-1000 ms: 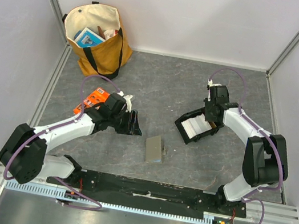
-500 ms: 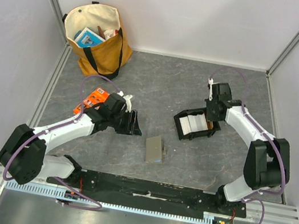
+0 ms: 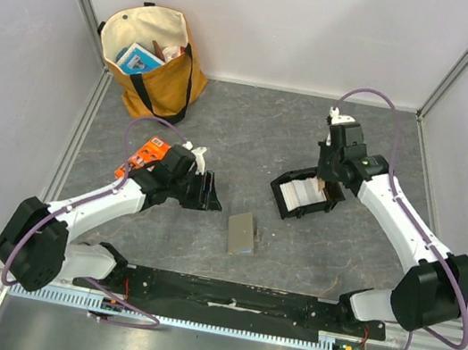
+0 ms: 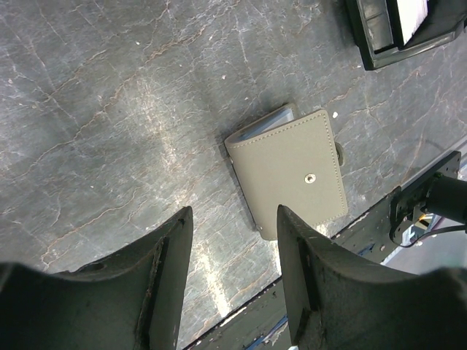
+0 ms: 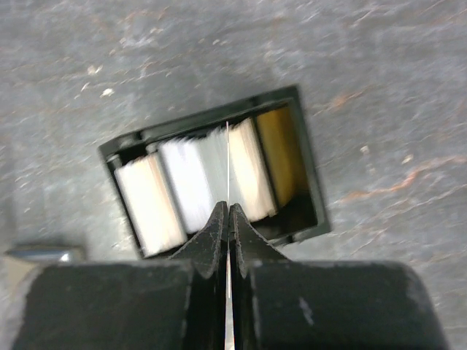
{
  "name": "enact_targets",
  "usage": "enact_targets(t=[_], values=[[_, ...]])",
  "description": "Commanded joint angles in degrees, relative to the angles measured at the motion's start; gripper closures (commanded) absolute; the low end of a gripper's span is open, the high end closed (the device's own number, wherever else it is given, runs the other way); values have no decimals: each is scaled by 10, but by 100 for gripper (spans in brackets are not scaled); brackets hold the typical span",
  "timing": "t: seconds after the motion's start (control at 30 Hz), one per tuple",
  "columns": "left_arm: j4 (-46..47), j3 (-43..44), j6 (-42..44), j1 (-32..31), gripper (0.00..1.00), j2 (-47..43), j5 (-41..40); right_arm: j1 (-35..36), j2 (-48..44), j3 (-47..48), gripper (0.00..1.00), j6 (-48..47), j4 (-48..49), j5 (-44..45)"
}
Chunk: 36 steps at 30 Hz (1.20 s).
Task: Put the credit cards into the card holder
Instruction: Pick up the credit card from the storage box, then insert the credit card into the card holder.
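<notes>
Right gripper (image 5: 228, 208) sits over the black open plastic tray (image 5: 120, 146), its fingers pressed together on one thin white card (image 5: 228, 153), which is seen edge-on as a pale line running up from between the tips. The other credit cards (image 5: 149, 203), thin plastic rectangles, stand upright in the tray in white and pale stacks, with a tan one at one end (all rather blurred). The small flat olive-grey card holder (image 4: 288, 171) lies closed on the dark grey stone-patterned table (image 4: 109, 109), snap stud (image 4: 311, 178) facing up, between the two arms and apart from the tray. Left gripper (image 4: 233, 215) is near the holder without touching it, fingers apart, nothing between them. Orange printed packet (image 3: 147, 155) lies by the left arm. Tan-and-cream tote bag (image 3: 151, 56) stands in the far left corner.
</notes>
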Motion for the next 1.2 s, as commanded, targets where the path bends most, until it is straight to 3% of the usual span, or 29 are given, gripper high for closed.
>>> enact_targets(t=[0.0,0.1,0.37,0.6,0.93,1.17], values=[[-2,8,8,-1,44,-17,3,74,-49,1,100,137,-57,50],[-5,7,3,-1,44,-25,-9,117,-82,-25,100,193,-70,21],[-17,4,-9,-1,44,-41,-29,264,-132,-111,100,279,-135,82],[-23,-1,-17,-1,44,-49,-31,402,-58,-148,100,414,-151,171],[-25,-13,-21,-1,44,-61,-32,428,-12,-194,100,428,-51,183],[-23,-10,-22,-1,44,-52,-32,428,13,-202,91,410,-38,191]])
